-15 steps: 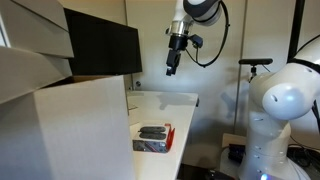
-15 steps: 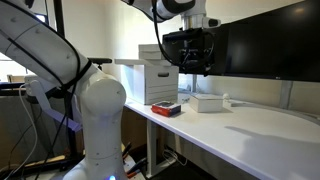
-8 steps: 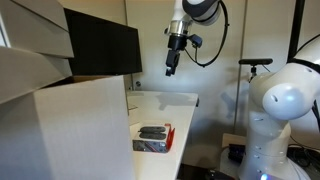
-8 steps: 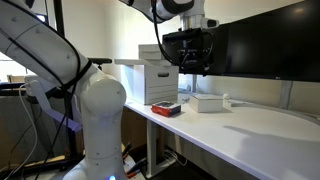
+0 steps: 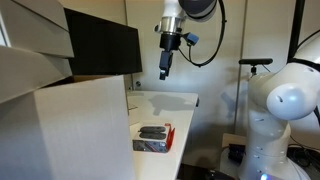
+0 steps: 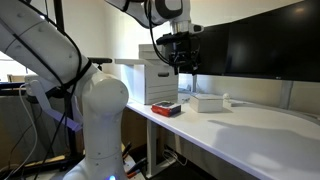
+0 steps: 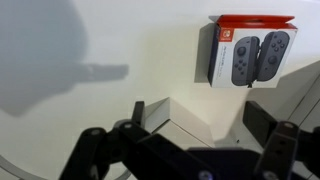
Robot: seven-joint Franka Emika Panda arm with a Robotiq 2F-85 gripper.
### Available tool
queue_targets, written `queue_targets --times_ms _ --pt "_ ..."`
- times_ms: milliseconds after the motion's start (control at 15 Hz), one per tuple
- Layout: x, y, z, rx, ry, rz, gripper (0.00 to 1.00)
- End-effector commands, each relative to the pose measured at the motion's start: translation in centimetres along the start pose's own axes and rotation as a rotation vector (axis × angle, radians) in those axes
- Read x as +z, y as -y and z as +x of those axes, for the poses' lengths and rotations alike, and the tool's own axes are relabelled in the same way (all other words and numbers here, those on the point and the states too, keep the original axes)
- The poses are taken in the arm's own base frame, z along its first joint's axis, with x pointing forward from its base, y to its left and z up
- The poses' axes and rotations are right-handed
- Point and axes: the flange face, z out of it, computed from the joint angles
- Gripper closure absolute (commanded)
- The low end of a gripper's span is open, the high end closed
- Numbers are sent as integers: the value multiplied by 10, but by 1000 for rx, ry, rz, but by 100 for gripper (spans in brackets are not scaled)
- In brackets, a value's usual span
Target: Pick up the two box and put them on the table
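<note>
The tool (image 6: pixel 186 62) hangs high over the surface (image 6: pixel 262 132), its jaws spread wide, empty and touching nothing. This looks like the approach to the first pick. A white box (image 6: pixel 205 102) lies on the surface near the red-edged pack (image 6: pixel 166 109); whether it is two stacked, I cannot tell. Next move: descend and straddle the box squarely.
</note>
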Motion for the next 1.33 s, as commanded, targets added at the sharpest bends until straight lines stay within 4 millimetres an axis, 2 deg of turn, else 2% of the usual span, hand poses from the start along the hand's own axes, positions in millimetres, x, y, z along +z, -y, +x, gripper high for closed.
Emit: queue_targets --times_ms 0,400,600,867,1067,1267 --pt "8 22 3 79 7 1 0" --pt "6 68 4 183 1 40 0" --pt "6 102 7 161 7 50 0" --pt "20 148 1 105 51 59 0" --pt "31 167 -5 79 81 48 0" --pt "40 171 -9 70 104 43 0"
